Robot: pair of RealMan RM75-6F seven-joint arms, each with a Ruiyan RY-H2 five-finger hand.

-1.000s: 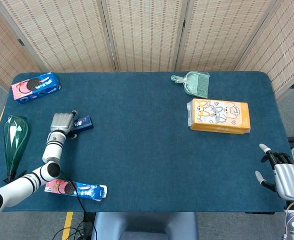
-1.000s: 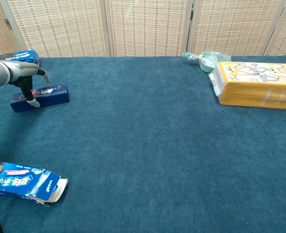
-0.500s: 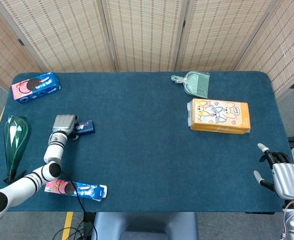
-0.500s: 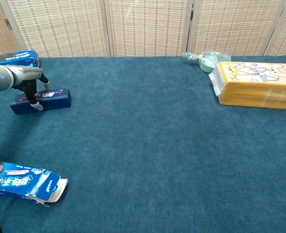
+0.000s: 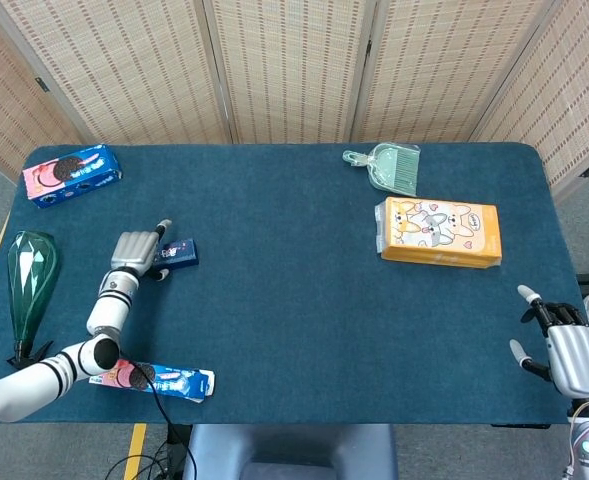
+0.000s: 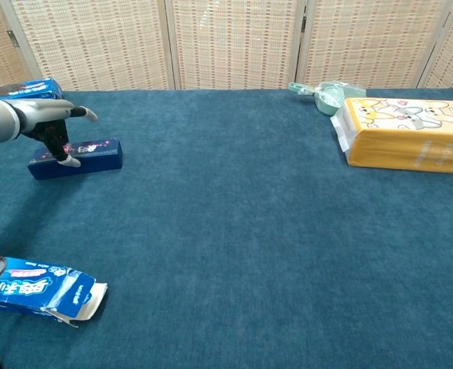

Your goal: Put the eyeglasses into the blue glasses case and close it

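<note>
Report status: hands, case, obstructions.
Left hand touches the dark blue case, fingers spread. Right hand open at the table edge. No eyeglasses visible. Nothing blocking.

The table [image 5: 294, 290] wears a deep teal-blue cloth, and behind it stand screens [image 5: 284, 60] of pale beige weave with light frames. A dark navy box [image 6: 76, 157] with small pink and white print lies at the silver-grey left hand [image 5: 136, 250] with white fingertips, while the right hand [image 5: 572, 358] is the same silver-grey; a blue and pink cookie box [image 5: 72, 173] shows dark round biscuits, and a bright blue torn packet [image 6: 41, 290] carries white lettering. A dark green glass vase [image 5: 30, 283], a pale mint-green dustpan [image 5: 389, 166], and an orange-yellow pack [image 5: 438, 232] printed with cartoon animals on a white top complete the colours.
</note>
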